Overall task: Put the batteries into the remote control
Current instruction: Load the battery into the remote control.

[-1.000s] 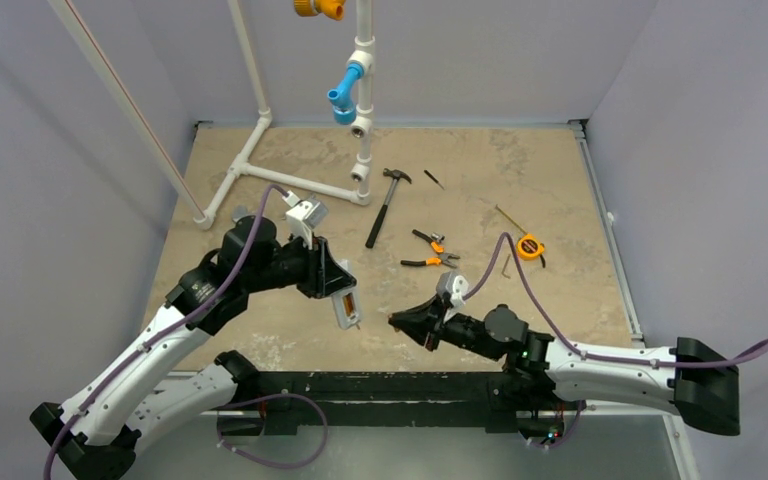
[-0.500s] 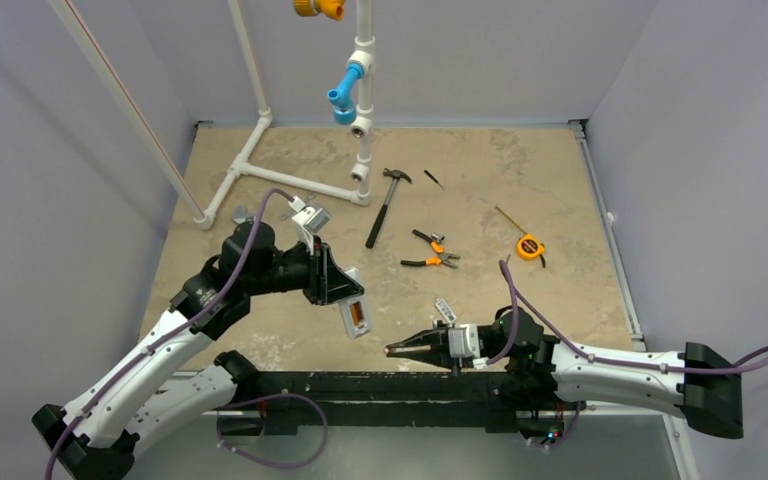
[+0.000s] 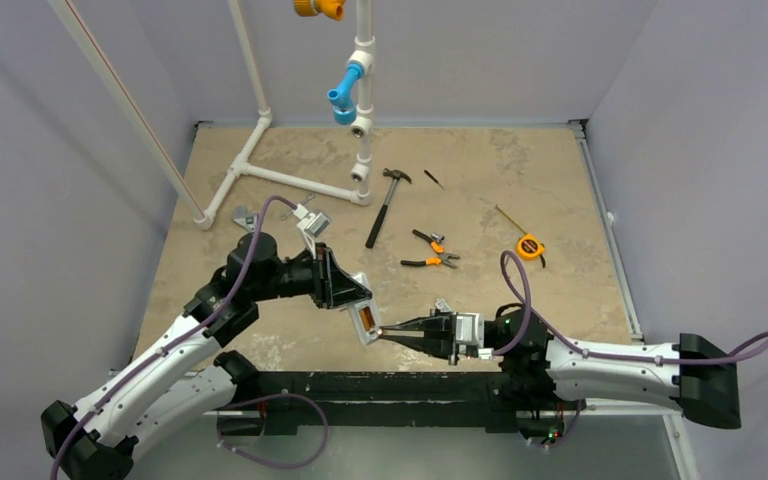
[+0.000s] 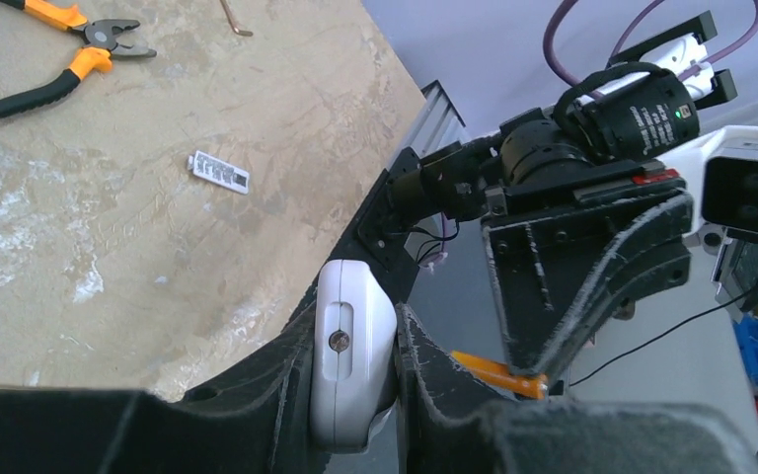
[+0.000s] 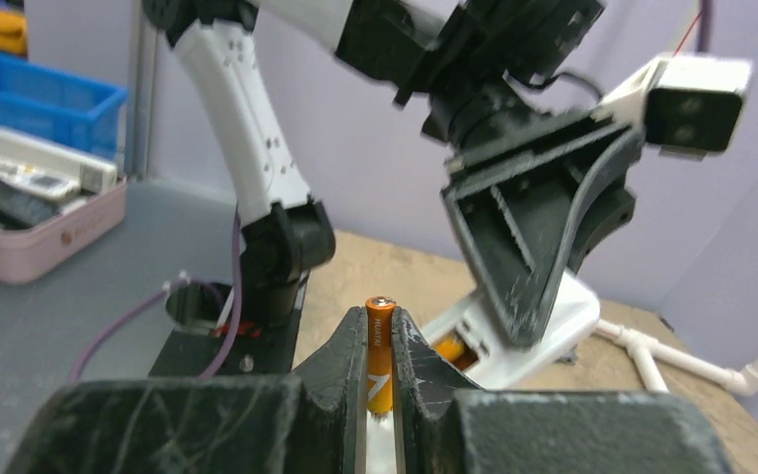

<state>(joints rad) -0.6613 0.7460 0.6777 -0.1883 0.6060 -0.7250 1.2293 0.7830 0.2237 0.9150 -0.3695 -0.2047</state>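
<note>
Left gripper (image 3: pixel 353 293) clamps the remote (image 3: pixel 367 322), its long axis tilted; right gripper (image 5: pixel 379 331) pinches a battery (image 5: pixel 379 367) lengthwise, tip toward the remote.

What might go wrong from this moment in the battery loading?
1. The left claw holds the remote control tilted in mid-air; a push from the battery could twist it in the grip.
2. The right claw grips the battery by only one end, so the battery may tilt against the remote control before it seats.
3. Both hang near the near edge of the table; a dropped battery could roll off.
</note>
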